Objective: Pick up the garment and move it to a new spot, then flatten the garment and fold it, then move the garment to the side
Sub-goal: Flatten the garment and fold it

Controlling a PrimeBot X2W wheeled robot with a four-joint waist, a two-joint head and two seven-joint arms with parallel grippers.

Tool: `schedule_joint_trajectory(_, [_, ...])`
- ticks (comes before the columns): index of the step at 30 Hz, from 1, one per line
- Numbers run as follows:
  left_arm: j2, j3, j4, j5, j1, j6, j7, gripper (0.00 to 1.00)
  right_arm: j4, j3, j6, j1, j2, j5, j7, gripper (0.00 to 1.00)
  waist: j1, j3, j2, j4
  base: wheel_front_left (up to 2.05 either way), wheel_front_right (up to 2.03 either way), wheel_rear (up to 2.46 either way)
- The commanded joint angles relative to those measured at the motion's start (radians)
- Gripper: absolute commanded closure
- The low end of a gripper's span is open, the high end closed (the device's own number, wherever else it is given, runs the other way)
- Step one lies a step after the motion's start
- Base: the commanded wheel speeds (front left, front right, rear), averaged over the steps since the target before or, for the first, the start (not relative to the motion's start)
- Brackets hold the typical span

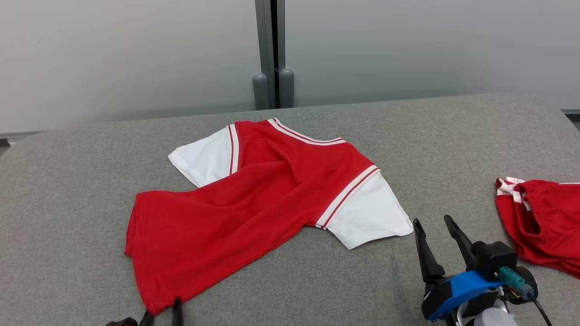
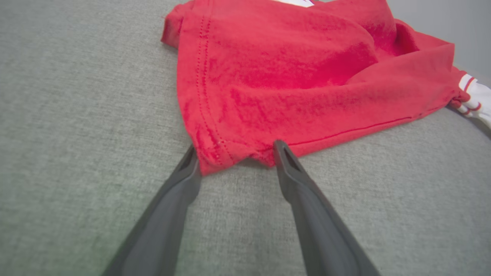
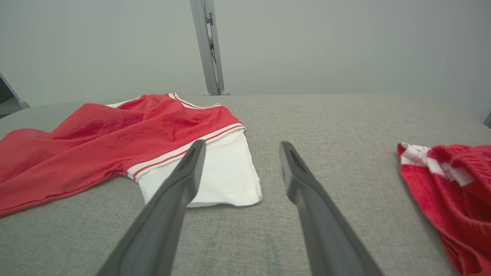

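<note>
Nearby, red shorts [image 1: 543, 226] beside right gripper [image 1: 432, 220], well apart from garment [image 1: 253, 199].

The right gripper [image 3: 241, 145] rises from six o'clock, its two dark fingers spread wide with nothing between them but part of a white sleeve and the bare grey table [image 3: 326, 122]. The garment [image 3: 96, 138], a red shirt with red-and-white trim, lies rumpled from nine o'clock in towards the centre. Its white sleeve [image 3: 222, 176] lies flat just at seven o'clock of centre, and the finger on that side crosses the sleeve's edge; it does not touch the cloth. At four o'clock, well apart from the shirt, lies a second red garment [image 3: 452, 199] with white bands, bunched up. A grey post [image 3: 207, 46] stands at twelve o'clock against a pale wall [image 3: 345, 42].
</note>
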Motion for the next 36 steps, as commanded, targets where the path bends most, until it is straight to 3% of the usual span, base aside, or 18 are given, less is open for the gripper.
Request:
schedule_joint_trajectory(1, [0.008, -0.002, -0.003, -0.003, -0.010, -0.002, -0.002, 0.53, -0.002, -0.002, 0.000, -0.014, -0.004, 0.006, -0.003, 0.00, 0.0000, 0.003, 0.0000, 0.003, 0.00, 0.00, 0.00])
schedule_joint_trajectory(3, [0.017, -0.016, -0.009, -0.018, -0.014, -0.002, -0.002, 0.80, -0.002, -0.003, 0.000, -0.020, -0.004, 0.010, -0.003, 0.00, 0.0000, 0.011, 0.0000, 0.005, 0.00, 0.00, 0.00])
schedule_joint_trajectory(4, [0.020, -0.019, -0.014, -0.025, -0.016, -0.002, -0.002, 0.99, -0.001, -0.004, 0.000, -0.021, -0.004, 0.012, -0.003, 0.00, 0.0000, 0.014, 0.0000, 0.006, 0.00, 0.00, 0.00])
schedule_joint_trajectory(18, [0.054, -0.033, -0.092, -0.032, -0.025, -0.002, -0.002, 1.00, 0.062, -0.030, 0.000, -0.048, -0.004, 0.028, -0.003, 0.00, 0.0000, 0.054, 0.0000, 0.061, 0.00, 0.00, 0.00])
schedule_joint_trajectory(31, [0.103, -0.159, -0.153, -0.075, -0.073, -0.002, -0.002, 1.00, 0.470, -0.141, 0.000, -0.253, -0.003, -0.043, 0.000, 0.00, 0.0000, 0.144, 0.0000, 0.151, 0.00, 0.00, 0.00])
schedule_joint_trajectory(32, [0.108, -0.164, -0.154, -0.080, -0.077, -0.002, -0.002, 1.00, 0.498, -0.136, 0.000, -0.264, -0.002, -0.045, 0.000, 0.05, 0.0000, 0.147, 0.0000, 0.153, 0.00, 0.00, 0.00])
schedule_joint_trajectory(33, [0.112, -0.169, -0.155, -0.084, -0.081, -0.002, -0.002, 1.00, 0.528, -0.126, 0.000, -0.272, -0.002, -0.045, 0.003, 0.62, 0.0000, 0.149, 0.0000, 0.154, 0.00, 0.00, 0.00])
schedule_joint_trajectory(34, [0.114, -0.173, -0.156, -0.089, -0.085, -0.002, -0.002, 1.00, 0.550, -0.116, 0.000, -0.280, 0.002, -0.035, 0.006, 1.00, 0.0000, 0.150, 0.0000, 0.154, 0.00, 0.00, 0.00])
schedule_joint_trajectory(36, [0.118, -0.172, -0.162, -0.096, -0.093, -0.002, -0.002, 1.00, 0.572, -0.087, 0.001, -0.293, 0.007, -0.012, 0.007, 1.00, 0.0000, 0.149, 0.0000, 0.152, 0.00, 0.00, 0.00])
